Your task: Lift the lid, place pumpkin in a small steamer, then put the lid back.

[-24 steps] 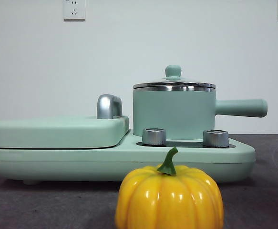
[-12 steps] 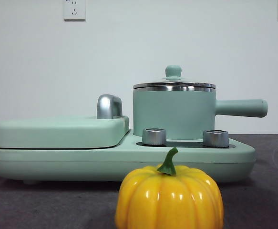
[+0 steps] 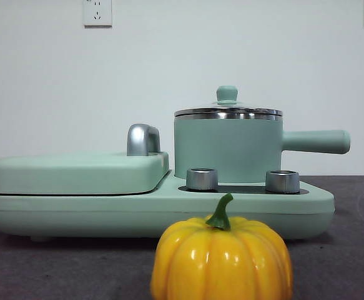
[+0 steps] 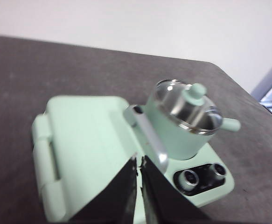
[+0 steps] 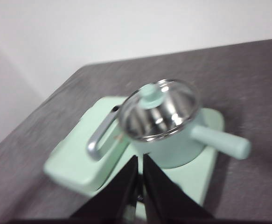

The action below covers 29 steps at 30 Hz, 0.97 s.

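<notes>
The yellow-orange pumpkin [image 3: 222, 259] with a green stem stands on the dark table at the near front, apart from the appliance. The mint-green small steamer [image 3: 228, 150] stands on the appliance base, its long handle [image 3: 316, 141] pointing right. The glass lid [image 3: 227, 112] with a mint knob sits on the steamer. In the left wrist view, my left gripper [image 4: 139, 163] is shut and empty, high above the flat cover, with the steamer [image 4: 177, 135] and lid [image 4: 187, 105] beyond it. In the right wrist view, my right gripper [image 5: 139, 161] is shut and empty, high above the lid [image 5: 159, 109] and steamer [image 5: 173, 149]. Neither gripper shows in the front view.
The wide mint-green appliance base [image 3: 157, 209] carries a flat hinged cover [image 3: 75, 172] on the left, a steel handle [image 3: 143, 139] and two silver knobs [image 3: 201, 179] in front of the steamer. White wall with sockets behind.
</notes>
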{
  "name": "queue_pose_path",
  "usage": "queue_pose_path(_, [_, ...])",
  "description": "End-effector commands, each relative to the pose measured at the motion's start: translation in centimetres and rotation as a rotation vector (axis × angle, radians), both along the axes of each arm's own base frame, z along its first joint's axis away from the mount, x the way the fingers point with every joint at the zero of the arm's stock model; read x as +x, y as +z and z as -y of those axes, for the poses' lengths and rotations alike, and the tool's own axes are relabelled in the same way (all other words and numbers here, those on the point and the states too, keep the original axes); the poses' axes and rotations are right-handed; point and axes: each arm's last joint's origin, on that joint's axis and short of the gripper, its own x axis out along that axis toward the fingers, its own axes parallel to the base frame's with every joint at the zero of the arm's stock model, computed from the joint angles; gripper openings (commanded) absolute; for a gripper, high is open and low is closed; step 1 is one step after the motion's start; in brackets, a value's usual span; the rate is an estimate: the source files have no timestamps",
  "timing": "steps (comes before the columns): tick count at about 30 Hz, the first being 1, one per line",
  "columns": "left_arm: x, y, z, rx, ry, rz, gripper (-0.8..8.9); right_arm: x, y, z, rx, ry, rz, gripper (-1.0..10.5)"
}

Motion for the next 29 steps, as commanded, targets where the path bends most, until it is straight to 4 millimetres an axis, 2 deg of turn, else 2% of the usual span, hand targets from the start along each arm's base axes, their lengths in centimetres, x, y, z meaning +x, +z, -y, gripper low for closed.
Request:
queue_pose_path(1, [-0.3,2.0,0.2,0.056,-0.059,0.055,0.19,-0.1,1.4,-0.1,-0.061,0.066,0.037,0.1])
queue_pose_path(6, [-0.7,3.8,0.3,0.081,-0.105,0.097,0.68,-0.2,2.5,-0.2,-0.055,0.126,0.044,0.1])
queue_pose_path(10, [-0.8,3.9,0.3,0.081,-0.104,0.101,2.46,-0.3,2.4,-0.2,-0.054,0.126,0.028,0.3])
queue_pose_path(13, [-0.8,3.9,0.3,0.078,-0.104,0.103,3.69,-0.3,2.3,-0.2,-0.053,0.125,0.015,2.1])
queue_pose_path(15, [-0.7,3.9,0.3,0.079,-0.104,0.1,4.4,-0.3,2.3,-0.2,-0.053,0.125,0.015,3.7])
queue_pose_path(17, [-0.5,3.9,0.3,0.079,-0.104,0.1,4.7,-0.3,2.3,-0.2,-0.053,0.125,0.015,5.0])
queue_pose_path(18, [-0.4,4.0,0.4,0.078,-0.104,0.101,4.7,-0.3,2.3,-0.2,-0.053,0.125,0.015,5.2])
queue_pose_path(25, [2.1,4.7,1.2,0.077,-0.14,0.07,4.69,-0.3,2.3,-0.2,-0.053,0.125,0.015,5.3])
queue_pose_path(29, [5.0,5.5,2.5,0.09,-0.192,0.008,4.69,-0.3,2.3,-0.2,-0.053,0.126,0.015,5.3])
